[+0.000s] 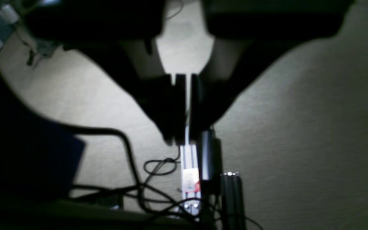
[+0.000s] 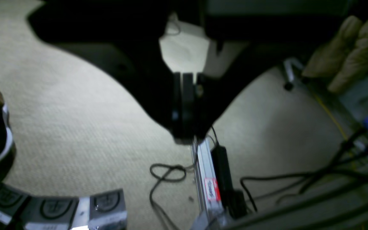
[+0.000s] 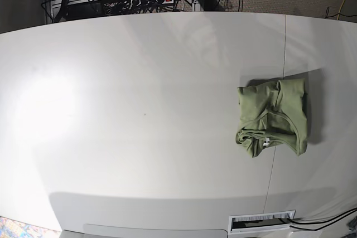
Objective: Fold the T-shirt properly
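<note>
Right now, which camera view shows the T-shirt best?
The base view: the T-shirt lies bunched on the white table, fully visible from above. Both wrist views show only carpet floor, cables and their own dark grippers, not the shirt.

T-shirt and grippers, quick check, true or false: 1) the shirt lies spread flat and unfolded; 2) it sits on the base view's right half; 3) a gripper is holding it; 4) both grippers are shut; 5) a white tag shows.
1) False: the T-shirt is bunched into a compact, folded bundle.
2) True, on the white table.
3) False: no arm appears in the base view.
4) True: the left gripper and right gripper are closed, over carpet.
5) True: the tag shows.
</note>
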Controlling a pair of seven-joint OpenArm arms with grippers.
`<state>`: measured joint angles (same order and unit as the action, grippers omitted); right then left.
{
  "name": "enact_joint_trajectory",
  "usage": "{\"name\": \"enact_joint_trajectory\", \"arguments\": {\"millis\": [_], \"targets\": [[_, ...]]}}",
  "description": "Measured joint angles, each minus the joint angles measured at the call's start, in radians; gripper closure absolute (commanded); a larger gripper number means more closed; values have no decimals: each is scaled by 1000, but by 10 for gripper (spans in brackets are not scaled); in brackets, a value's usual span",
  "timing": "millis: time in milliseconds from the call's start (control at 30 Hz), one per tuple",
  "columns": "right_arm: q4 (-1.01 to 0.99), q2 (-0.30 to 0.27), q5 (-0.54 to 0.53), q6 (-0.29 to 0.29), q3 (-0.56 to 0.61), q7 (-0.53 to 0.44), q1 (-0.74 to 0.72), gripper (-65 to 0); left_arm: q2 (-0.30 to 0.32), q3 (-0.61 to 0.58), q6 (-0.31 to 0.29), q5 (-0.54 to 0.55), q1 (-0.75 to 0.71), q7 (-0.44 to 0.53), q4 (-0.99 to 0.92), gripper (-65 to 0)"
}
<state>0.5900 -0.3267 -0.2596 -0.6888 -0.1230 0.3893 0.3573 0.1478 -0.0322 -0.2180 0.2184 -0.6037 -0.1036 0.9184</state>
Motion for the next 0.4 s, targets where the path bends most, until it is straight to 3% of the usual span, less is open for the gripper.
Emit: {"name": "enact_joint_trajectory", "arguments": {"millis": [67,167,267,367,400], "targets": [[-64,11,35,4,46,-62,-42,0,-23,-5,26,-1,6,0,-3,0],[-114,51,56,206,119,-139,-85,0,-39,-3,67,-5,7,16,-6,0],[-120,90,79,364,192,-201,-97,0,-47,-1,82,-5,9,39,-7,0],[-123,125,108,436,262,-205,-96,0,-49,-1,87,-5,16,52,-7,0],[-124,138,133,484,285,-204,-96,0,-49,-1,87,-5,18,53,-7,0]]}}
